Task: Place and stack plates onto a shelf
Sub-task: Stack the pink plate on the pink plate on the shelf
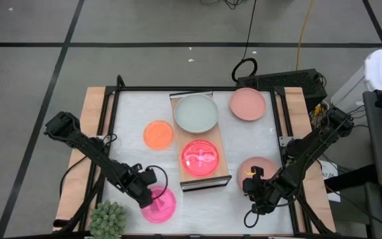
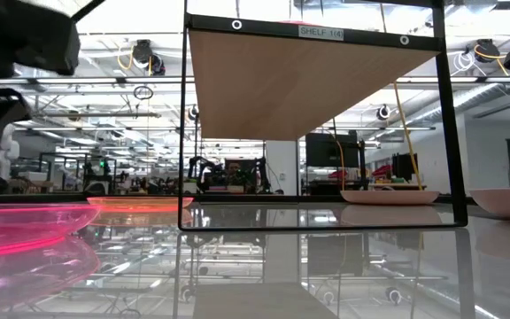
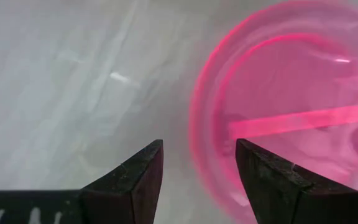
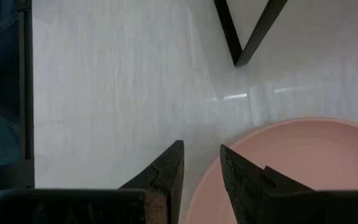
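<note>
High view: shelf (image 1: 203, 143) mid-tabletop carries two plates; both jaws gape, empty, hovering above plates at the near edge (left gripper (image 3: 199, 167) over hot pink plate (image 1: 159, 204), right gripper (image 4: 202, 163) over salmon plate (image 4: 291, 168)). Close squarely before lifting.

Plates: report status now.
Left end effector open above hot pink plate rim. Right end effector open above salmon plate. Shelf holds two.
</note>
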You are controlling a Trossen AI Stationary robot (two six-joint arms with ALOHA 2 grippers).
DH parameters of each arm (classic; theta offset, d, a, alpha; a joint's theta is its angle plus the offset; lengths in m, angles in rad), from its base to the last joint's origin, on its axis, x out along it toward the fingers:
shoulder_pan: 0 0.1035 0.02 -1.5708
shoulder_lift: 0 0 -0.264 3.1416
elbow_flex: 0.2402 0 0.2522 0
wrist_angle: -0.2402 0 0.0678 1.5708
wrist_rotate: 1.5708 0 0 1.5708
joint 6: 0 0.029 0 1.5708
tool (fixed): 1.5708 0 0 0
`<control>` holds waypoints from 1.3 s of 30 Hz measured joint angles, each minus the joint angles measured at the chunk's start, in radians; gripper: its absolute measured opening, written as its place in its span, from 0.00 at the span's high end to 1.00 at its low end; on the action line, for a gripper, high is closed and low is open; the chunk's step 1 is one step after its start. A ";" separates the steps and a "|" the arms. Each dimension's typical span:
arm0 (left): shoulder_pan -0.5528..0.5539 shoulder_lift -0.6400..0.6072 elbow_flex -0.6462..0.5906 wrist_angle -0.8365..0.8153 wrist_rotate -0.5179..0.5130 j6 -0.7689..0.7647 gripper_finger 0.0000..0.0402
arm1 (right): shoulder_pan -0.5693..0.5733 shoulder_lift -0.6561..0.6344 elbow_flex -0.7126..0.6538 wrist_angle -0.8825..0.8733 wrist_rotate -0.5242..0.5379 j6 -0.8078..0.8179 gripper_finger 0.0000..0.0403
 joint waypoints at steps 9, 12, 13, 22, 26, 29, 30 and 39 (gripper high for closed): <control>0.018 0.000 -0.037 0.070 0.029 -0.024 0.49 | 0.000 0.000 0.000 0.001 0.000 -0.008 0.78; 0.029 0.000 -0.084 0.098 0.031 -0.074 0.49 | 0.000 0.000 0.000 0.001 0.000 -0.008 0.78; 0.034 0.000 -0.099 0.099 0.031 -0.091 0.49 | 0.000 0.000 0.000 0.001 0.000 -0.011 0.78; 0.037 -0.002 -0.136 0.207 0.058 -0.098 0.49 | 0.000 0.000 0.000 0.001 -0.003 -0.042 0.78; 0.038 -0.002 -0.136 0.216 0.073 -0.087 0.49 | 0.000 0.000 0.000 0.001 -0.004 -0.042 0.78; 0.038 -0.001 -0.136 0.222 0.089 -0.088 0.53 | 0.000 0.000 0.000 0.002 -0.003 -0.042 0.78; 0.039 -0.001 -0.136 0.222 0.096 -0.088 0.56 | 0.000 0.000 0.000 0.001 -0.003 -0.042 0.78; 0.038 0.001 -0.137 0.223 0.115 -0.040 0.86 | 0.000 0.000 0.000 0.001 -0.003 -0.045 0.78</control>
